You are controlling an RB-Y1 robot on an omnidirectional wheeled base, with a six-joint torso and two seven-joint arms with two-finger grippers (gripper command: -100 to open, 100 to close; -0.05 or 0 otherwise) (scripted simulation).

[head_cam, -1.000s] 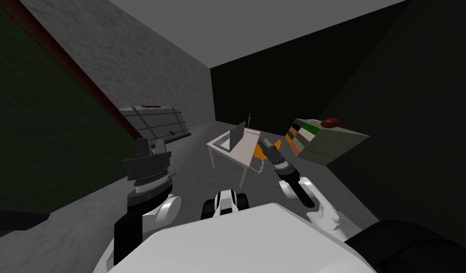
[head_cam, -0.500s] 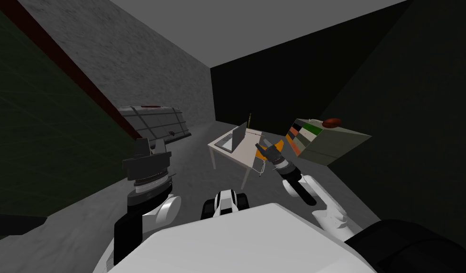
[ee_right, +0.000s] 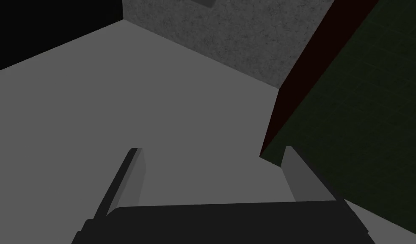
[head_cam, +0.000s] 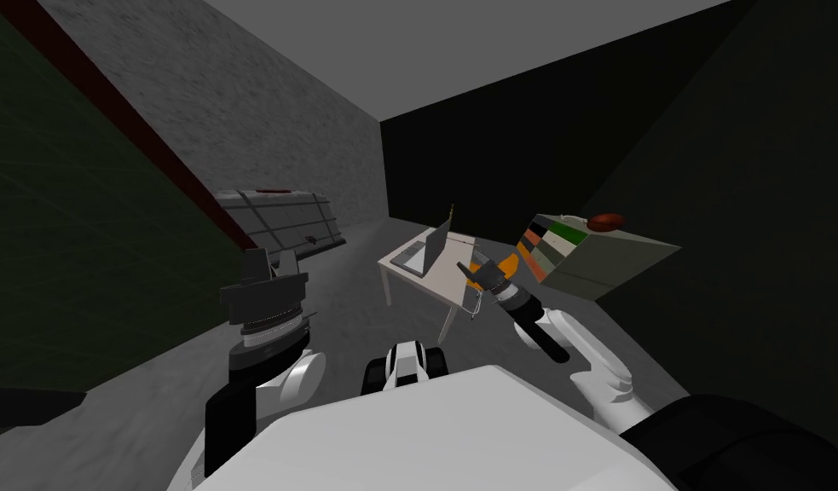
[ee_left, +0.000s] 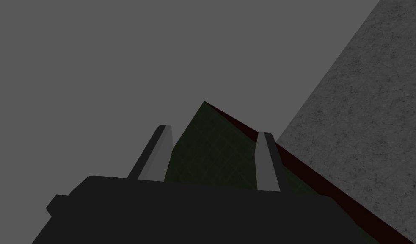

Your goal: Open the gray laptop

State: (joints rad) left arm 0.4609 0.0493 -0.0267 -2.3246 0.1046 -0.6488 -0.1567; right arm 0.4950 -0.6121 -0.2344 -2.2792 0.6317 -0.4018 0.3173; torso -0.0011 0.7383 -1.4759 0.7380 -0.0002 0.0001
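Table (head_cam: 453,266): one, pale top, standing ahead of me and a little to my right.

Drawer cabinet (head_cam: 617,256): one, to the right of the table, with coloured fronts. One red thing (head_cam: 603,222) lies on its top.

Laptop (head_cam: 439,245): one, grey, on the left half of the table top. Its base lies flat toward the left edge. The lid already stands steeply up from the base, not folded down. The hinge line runs roughly away from me, from the near edge toward the far edge, so I see the lid almost edge-on.

Right gripper (head_cam: 476,271): by the table's near right corner, fingers apart, nothing between them. It is much the nearer of the two. The laptop lies ahead and to its left, with the back of the lid turned toward it. I cannot tell whether the gripper hangs over the table edge or just short of it. My guess is that any more opening means tipping the lid's top edge rightward, toward this gripper; a push from this side would fold it shut.

Left gripper (ee_left: 214,129): raised close to my chest, well apart from the table. Fingers apart, empty.
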